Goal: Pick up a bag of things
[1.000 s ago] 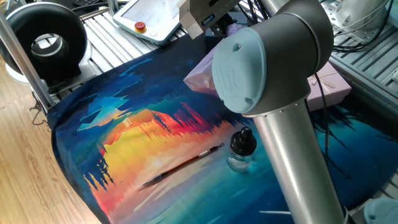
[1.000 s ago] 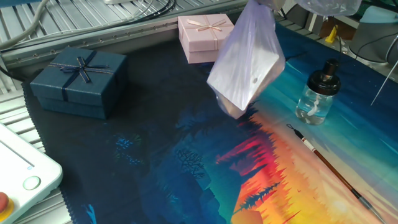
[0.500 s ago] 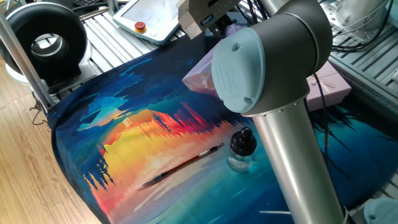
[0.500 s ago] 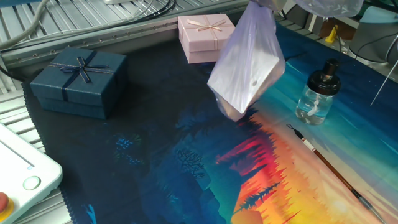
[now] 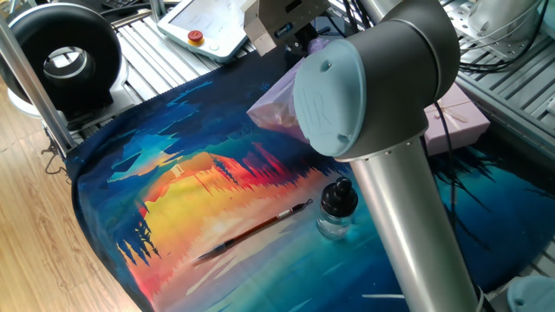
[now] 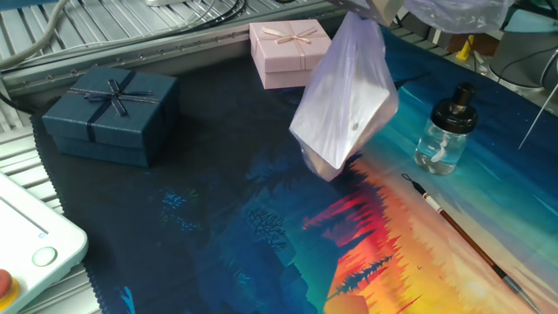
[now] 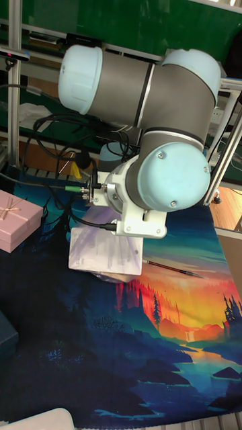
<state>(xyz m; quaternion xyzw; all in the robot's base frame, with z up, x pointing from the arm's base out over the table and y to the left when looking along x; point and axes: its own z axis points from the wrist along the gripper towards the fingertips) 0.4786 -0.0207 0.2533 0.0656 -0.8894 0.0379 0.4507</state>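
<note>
The bag of things, a pale lilac translucent plastic bag, hangs by its gathered top over the painted cloth. Its lumpy bottom sits just above or barely at the cloth; I cannot tell which. My gripper is shut on the bag's top, and its fingers are mostly hidden behind the wrist and the plastic. In one fixed view the bag peeks out from behind the big grey arm joint. The tall fixed view shows the bag below the wrist, with the gripper hidden.
A pink gift box with a bow stands just behind the bag. A dark navy gift box sits to the left. An ink bottle and a thin paintbrush lie to the right. A teach pendant rests off the cloth.
The gripper and the hanging bag have shifted slightly sideways, away from the ink bottle. The boxes, bottle and brush have not moved.
</note>
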